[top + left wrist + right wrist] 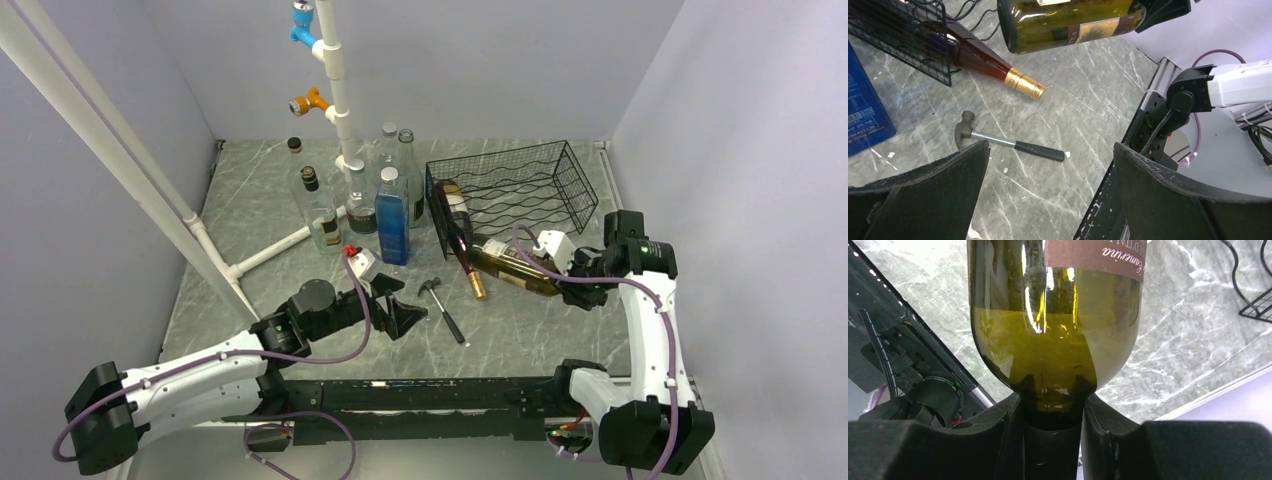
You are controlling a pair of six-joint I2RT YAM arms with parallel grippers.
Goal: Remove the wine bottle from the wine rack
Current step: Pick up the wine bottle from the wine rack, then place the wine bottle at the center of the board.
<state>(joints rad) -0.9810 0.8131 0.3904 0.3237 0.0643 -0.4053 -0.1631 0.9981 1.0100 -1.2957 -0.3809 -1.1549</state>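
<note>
Left gripper: lower centre of top view, high over the table; jaws wide apart, nothing between them.
Hammer: just right of left gripper, flat on table, head toward the far side.
Right gripper: right of centre; clamped on the neck of the wine bottle.
Wine bottle: green glass, part full, held up near level in front of the rack and outside it, base pointing upper left; contact with the rack wire cannot be told.
Red bottle: body inside the rack's left end, neck and gold cap poking out the front onto the table.
Rack: black wire, upper right of centre.
Blue bottle: upright, left of rack.
Clear bottles: upright, clustered behind and left of blue bottle.
</note>
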